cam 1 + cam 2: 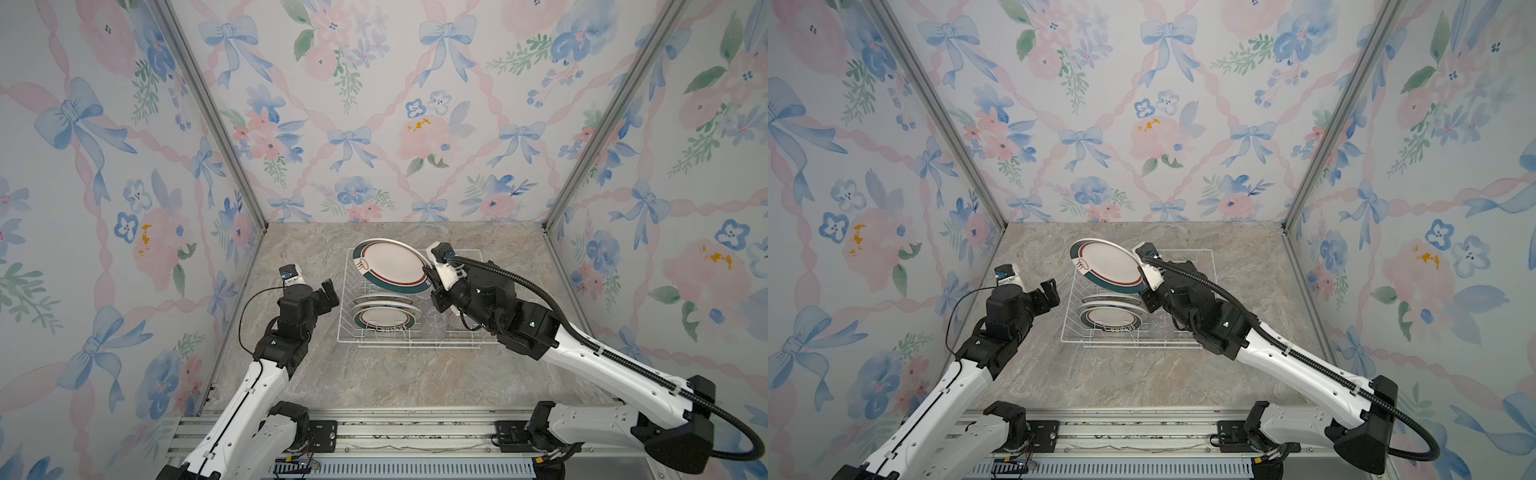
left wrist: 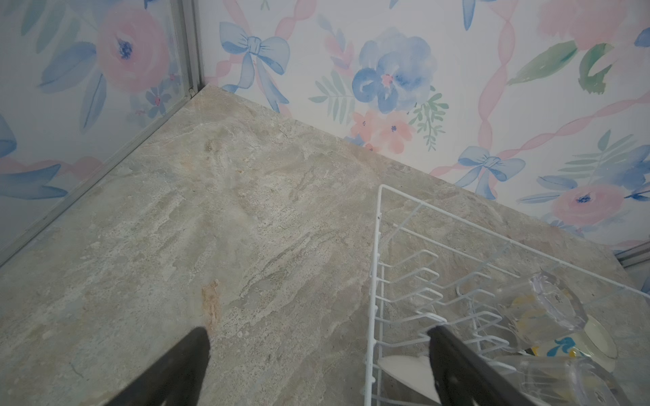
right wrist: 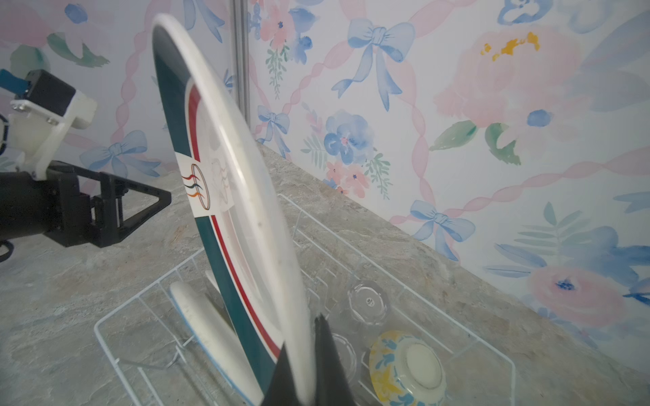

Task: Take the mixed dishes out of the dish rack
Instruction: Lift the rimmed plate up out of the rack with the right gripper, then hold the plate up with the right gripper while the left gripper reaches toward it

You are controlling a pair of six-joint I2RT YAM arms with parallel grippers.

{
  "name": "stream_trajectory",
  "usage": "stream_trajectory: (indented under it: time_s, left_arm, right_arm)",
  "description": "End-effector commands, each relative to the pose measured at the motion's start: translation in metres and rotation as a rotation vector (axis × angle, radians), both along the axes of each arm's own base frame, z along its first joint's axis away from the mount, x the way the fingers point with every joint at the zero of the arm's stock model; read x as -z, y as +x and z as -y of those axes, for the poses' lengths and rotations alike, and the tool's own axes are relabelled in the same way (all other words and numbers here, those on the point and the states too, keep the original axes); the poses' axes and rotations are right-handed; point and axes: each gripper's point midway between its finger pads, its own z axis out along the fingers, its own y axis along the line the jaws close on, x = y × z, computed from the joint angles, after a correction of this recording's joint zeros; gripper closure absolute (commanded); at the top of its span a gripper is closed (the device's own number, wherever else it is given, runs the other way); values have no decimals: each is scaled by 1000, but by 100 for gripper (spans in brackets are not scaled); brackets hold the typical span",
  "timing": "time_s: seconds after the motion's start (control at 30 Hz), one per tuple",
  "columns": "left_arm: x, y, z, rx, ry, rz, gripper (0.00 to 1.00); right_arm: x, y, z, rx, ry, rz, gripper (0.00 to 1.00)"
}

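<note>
The right gripper is clamped on the rim of a plate, held tilted above the far left part of the rack; its fingertips are at the plate's right edge in both top views. The left gripper hangs just left of the rack, jaws wide apart and empty. Two more plates stand on edge at the rack's near left, partly overlapping, so a further one behind them cannot be ruled out. One clear glass shows faintly right of them. In the right wrist view a yellow-blue bowl lies upturned in the rack beside two glasses, their outlines hard to trace. The right arm covers the rack's right half from above.
</note>
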Motion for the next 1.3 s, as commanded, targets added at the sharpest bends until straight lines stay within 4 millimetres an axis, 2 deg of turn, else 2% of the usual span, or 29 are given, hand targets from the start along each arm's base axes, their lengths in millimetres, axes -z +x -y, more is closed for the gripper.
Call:
stream_trajectory:
  time_s: [0.0, 0.2, 0.5, 0.63, 0.7, 0.73, 1.27]
  left_arm:
    - [-18, 5, 6, 21, -21, 40, 2]
    - [-23, 6, 8, 29, -33, 50, 2]
    - [-37, 11, 20, 80, -78, 67, 2]
    - [-35, 15, 28, 106, -106, 52, 2]
    - [-33, 17, 32, 126, -122, 49, 2]
    - [-50, 20, 35, 135, -136, 84, 2]
    - [-77, 48, 85, 341, -358, 206, 2]
  right_arm:
    - [-52, 12, 19, 70, 191, 63, 100]
    - [-46, 35, 32, 111, 259, 1, 100]
    - [-33, 60, 31, 131, 305, -66, 100]
    - [-28, 72, 35, 161, 337, -96, 100]
    - [-27, 78, 38, 169, 360, -107, 100]
    - [-27, 80, 38, 168, 369, -112, 100]
    - [-16, 113, 28, 153, 494, -225, 100]
